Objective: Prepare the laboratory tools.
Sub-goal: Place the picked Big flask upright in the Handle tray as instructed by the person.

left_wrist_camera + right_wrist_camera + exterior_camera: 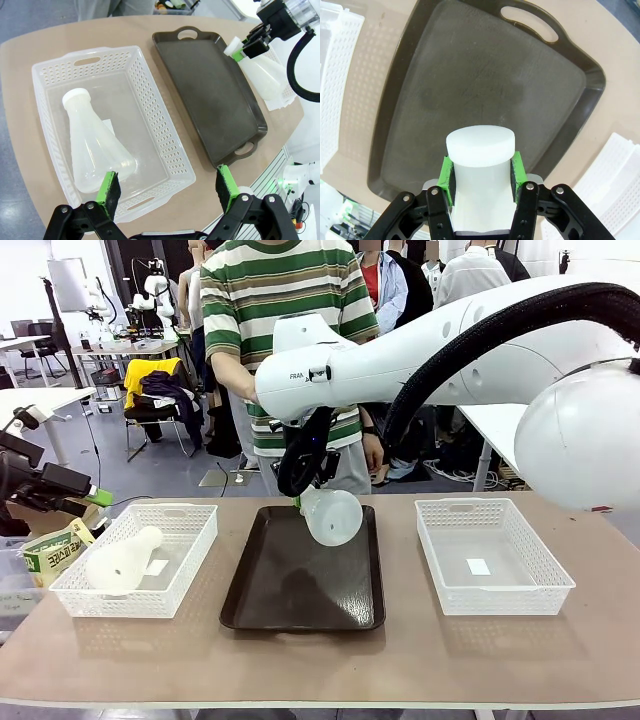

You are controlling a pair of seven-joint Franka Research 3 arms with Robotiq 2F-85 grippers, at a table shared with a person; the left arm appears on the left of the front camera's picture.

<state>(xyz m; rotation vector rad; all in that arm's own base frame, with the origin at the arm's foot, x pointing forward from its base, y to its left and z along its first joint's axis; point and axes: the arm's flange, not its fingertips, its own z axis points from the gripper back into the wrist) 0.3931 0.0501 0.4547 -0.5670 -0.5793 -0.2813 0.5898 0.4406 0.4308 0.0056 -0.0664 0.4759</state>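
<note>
A tan table (400, 660) carries a dark, matte, handled tray (290, 590). Above it, the right tool (480, 170) is clamped on the smooth neck of a frosted conical flask (335, 518), which is tilted. The left tool (167, 187) gapes empty above a second flask (92, 150) lying in a white mesh basket (165, 125). The right arm (420, 350) reads "FRAN".

The flask (480, 150) in my right claw (480, 172) looks like frosted, translucent plastic, smooth; my pads (448, 175) look like matt green rubber. At twelve o'clock the tray (470, 85) is dark brown plastic, matt, faintly mottled. The baskets (130, 602) are glossy white mesh plastic; the table (400, 660) is matt tan and smooth.
</note>
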